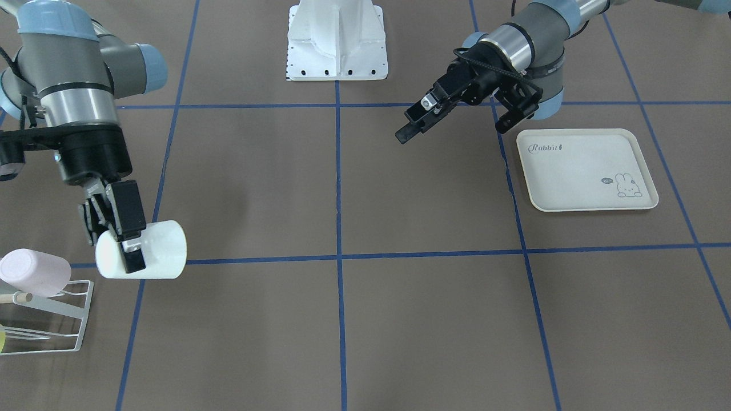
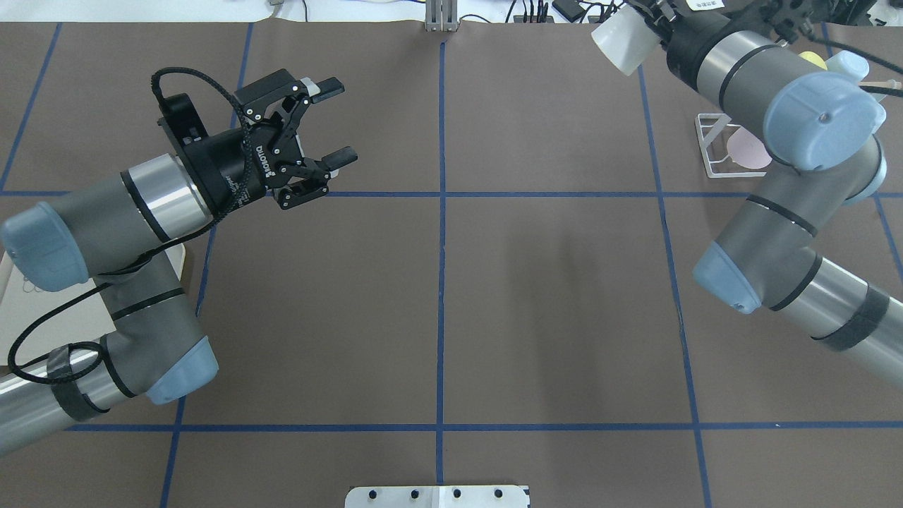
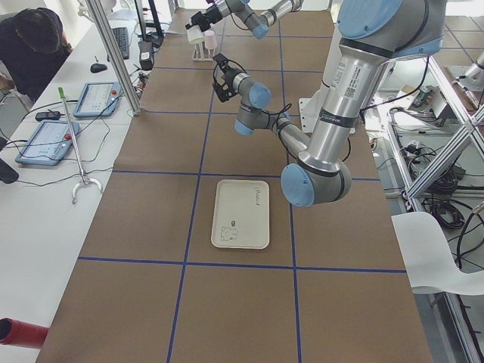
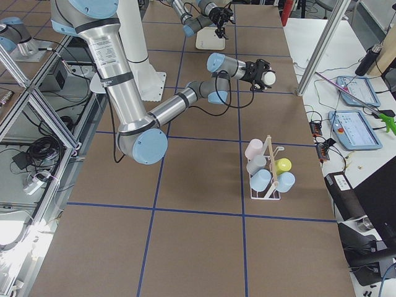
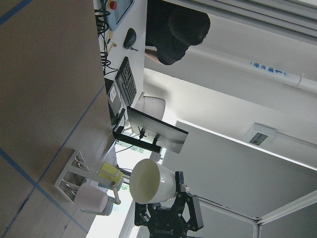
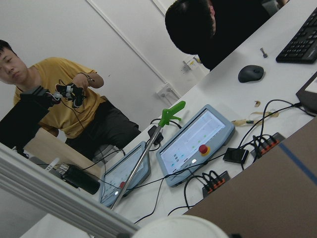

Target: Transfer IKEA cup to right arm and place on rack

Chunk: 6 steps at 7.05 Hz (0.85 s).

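Observation:
The IKEA cup (image 1: pixel 163 248) is white and lies on its side in the air, with my right gripper (image 1: pixel 121 251) shut across it near its base. The cup hangs just right of the rack (image 1: pixel 63 311), a white wire frame with a wooden rod that carries a pink cup (image 1: pixel 34 273). In the overhead view the cup (image 2: pixel 621 42) is at the far right edge of the table, near the rack (image 2: pixel 712 152). My left gripper (image 2: pixel 338 121) hangs open and empty over the left half, fingers pointing toward the centre line.
A cream rabbit-print tray (image 1: pixel 571 171) lies on the brown mat under my left arm. The rack (image 4: pixel 267 176) holds several cups, pink, blue and yellow. The white robot base (image 1: pixel 337 45) stands at the table's edge. People sit at a desk beyond the far side.

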{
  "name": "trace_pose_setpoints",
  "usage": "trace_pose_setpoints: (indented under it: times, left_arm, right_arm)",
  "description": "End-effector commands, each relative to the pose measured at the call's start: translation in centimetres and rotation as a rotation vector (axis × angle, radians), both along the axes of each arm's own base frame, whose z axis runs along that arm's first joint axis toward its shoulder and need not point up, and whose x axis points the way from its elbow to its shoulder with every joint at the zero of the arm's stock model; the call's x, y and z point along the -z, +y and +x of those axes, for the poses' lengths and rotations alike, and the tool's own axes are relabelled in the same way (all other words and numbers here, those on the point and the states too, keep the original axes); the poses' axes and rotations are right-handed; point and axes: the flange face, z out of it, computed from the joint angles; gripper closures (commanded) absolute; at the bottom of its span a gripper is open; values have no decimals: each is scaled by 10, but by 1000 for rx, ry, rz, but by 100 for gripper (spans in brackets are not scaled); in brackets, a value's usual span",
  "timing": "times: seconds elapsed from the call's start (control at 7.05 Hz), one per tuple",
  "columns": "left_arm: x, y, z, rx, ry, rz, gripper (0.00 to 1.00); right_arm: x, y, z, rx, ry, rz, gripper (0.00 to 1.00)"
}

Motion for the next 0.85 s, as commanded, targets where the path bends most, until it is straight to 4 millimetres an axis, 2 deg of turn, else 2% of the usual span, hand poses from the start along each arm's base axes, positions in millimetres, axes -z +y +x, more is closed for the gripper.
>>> trace_pose_setpoints:
  times: [0.0,0.14,0.28,0.43,0.57,0.71]
  left_arm:
    - [-30,6,-34,68,-177,94,0]
    - [-41,7,-37,79,-209,99,0]
    - [-44,5,-36,79,-218,94,0]
    - [-45,6,-36,79,-219,93,0]
    - [-47,5,-36,78,-221,91,0]
    - [-49,4,-35,80,-225,88,0]
  right_arm:
    - [-79,-16,53,2,474,-28,100]
    - [-104,-21,73,17,597,-35,100]
    - [-132,-33,79,19,636,-77,100]
    - [-150,-48,89,2,642,-64,100]
    - [-163,-60,99,9,678,-18,100]
    - [-162,-76,105,19,678,-21,100]
